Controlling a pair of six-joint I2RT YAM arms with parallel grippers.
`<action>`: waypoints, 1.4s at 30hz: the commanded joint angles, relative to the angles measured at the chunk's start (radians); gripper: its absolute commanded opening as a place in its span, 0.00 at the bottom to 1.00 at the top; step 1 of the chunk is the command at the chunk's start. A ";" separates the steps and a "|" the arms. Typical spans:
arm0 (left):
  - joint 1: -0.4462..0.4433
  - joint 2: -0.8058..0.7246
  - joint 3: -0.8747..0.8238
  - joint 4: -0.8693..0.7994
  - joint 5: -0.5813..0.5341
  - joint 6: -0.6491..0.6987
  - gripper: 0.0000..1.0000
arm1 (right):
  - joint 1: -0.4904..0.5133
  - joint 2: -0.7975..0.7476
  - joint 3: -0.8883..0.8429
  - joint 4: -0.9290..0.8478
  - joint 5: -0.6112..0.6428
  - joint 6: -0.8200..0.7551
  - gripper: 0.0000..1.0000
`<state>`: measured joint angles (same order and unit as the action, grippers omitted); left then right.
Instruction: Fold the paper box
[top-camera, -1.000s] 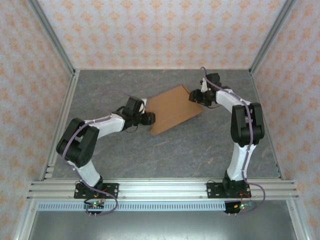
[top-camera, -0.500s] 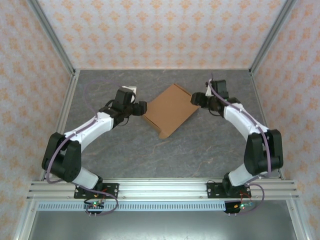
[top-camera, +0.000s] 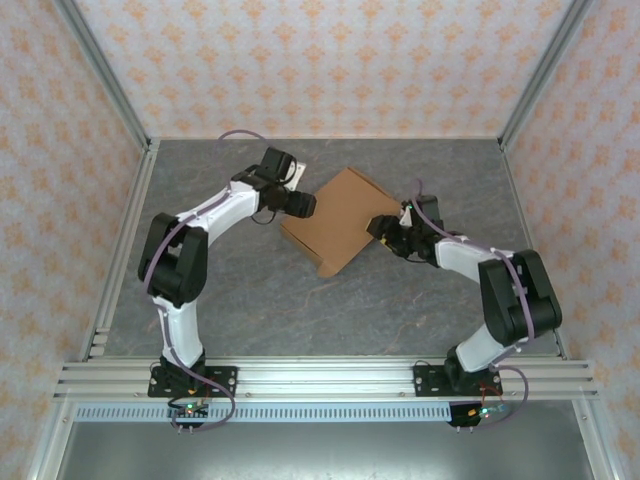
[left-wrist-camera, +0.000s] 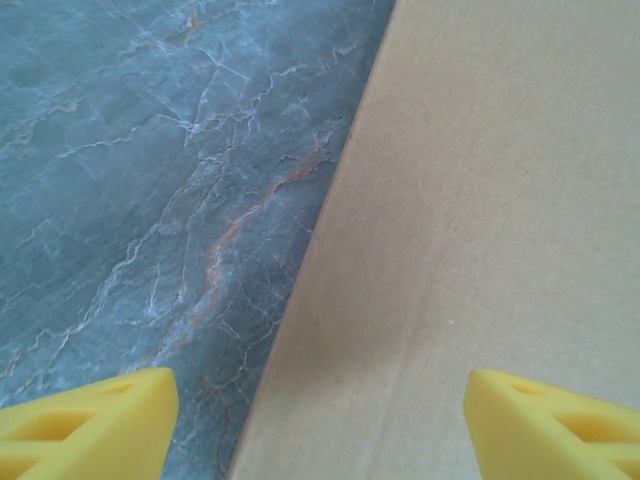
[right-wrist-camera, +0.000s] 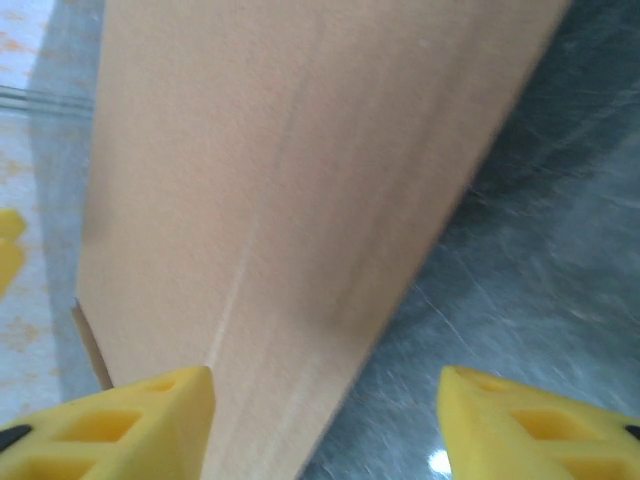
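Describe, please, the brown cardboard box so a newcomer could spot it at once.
Look at the grey marbled table inside orange-patterned walls. Toward its far middle lies a flat brown cardboard box, turned diamond-wise. It alone is tan against the grey.

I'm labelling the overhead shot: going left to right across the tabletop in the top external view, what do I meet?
left gripper → paper box → right gripper
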<state>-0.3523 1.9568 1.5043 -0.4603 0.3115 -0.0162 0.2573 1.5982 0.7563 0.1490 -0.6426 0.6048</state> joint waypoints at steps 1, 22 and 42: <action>0.026 0.054 0.073 -0.114 0.038 0.075 0.77 | 0.011 0.072 -0.020 0.210 -0.069 0.107 0.53; 0.094 0.190 0.077 -0.103 0.368 0.050 0.67 | 0.010 0.184 -0.068 0.510 -0.111 0.266 0.16; 0.168 0.220 -0.022 -0.032 0.472 -0.021 0.39 | 0.010 0.152 -0.031 0.486 -0.111 0.265 0.13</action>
<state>-0.1905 2.1311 1.5284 -0.4305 0.8131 -0.0216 0.2615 1.7702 0.7021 0.6079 -0.7456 0.8654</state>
